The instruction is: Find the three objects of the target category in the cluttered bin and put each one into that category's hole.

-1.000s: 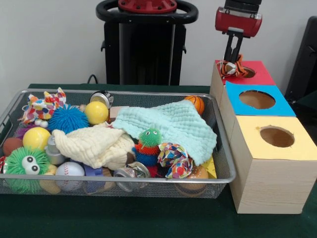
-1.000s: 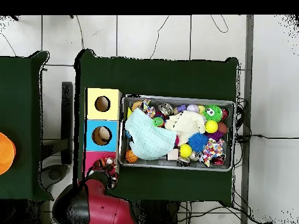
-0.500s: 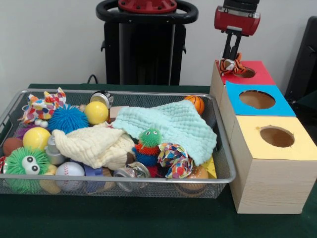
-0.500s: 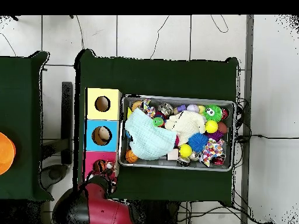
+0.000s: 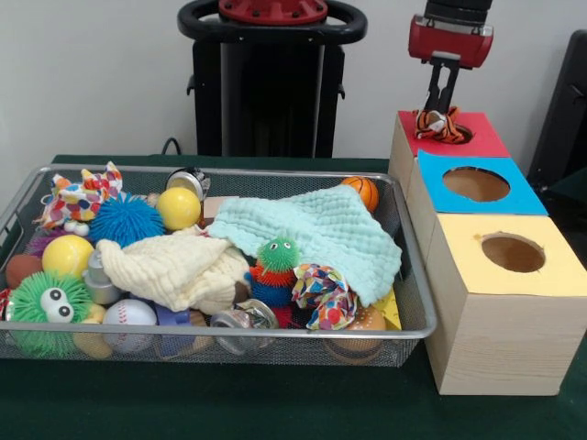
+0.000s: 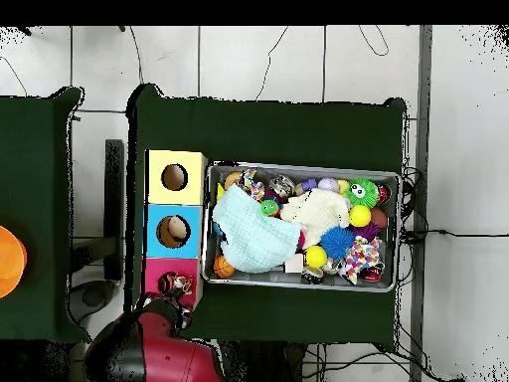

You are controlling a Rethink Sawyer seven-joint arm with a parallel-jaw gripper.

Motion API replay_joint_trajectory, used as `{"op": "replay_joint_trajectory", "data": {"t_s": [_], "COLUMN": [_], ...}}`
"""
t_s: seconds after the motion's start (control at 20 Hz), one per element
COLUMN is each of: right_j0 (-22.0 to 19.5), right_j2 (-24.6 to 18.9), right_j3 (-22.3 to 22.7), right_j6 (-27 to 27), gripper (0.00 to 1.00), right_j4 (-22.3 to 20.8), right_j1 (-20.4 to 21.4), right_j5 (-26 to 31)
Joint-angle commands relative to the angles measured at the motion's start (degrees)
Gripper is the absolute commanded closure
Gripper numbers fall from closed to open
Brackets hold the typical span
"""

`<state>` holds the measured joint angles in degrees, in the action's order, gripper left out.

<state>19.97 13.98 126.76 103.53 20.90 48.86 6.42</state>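
Note:
A striped orange, black and white knotted toy (image 5: 441, 125) lies over the hole of the red-topped box (image 5: 483, 139), the farthest of three wooden boxes. My gripper (image 5: 439, 108) hangs straight above it with its narrow fingers close together, their tips pinching the top of the toy. From overhead the toy (image 6: 178, 286) shows on the red box (image 6: 159, 271), with the red arm just below it. The wire bin (image 5: 418, 275) of mixed toys stands left of the boxes.
A blue-topped box (image 5: 525, 198) and a yellow-topped box (image 5: 561, 268) stand in line nearer the camera. In the bin lie a mint cloth (image 5: 321, 229), a cream cloth (image 5: 174, 266), balls, spiky toys and two colourful knotted fabric toys (image 5: 323, 293).
My gripper has carried the striped toy to the right, from the red box's left edge to over its hole, and the toy now rests on the box top.

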Motion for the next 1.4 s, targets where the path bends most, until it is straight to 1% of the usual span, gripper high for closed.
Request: {"op": "replay_joint_trajectory", "data": {"t_s": [0.05,0.7,1.1,1.15,1.4], "right_j0": [-1.24,-1.10,-1.80,-2.07,-2.72], "right_j2": [-5.24,-5.73,-7.42,-7.78,-8.50], "right_j3": [1.62,1.47,2.30,2.54,2.74], "right_j6": [15.20,15.44,16.06,15.92,15.30], "gripper": [1.00,1.00,1.00,0.00,0.00], "right_j4": [3.56,4.29,5.30,5.49,4.99], "right_j1": [0.04,-0.03,0.35,0.47,0.71], "right_j5": [1.11,0.93,-0.09,-0.20,-0.67]}}
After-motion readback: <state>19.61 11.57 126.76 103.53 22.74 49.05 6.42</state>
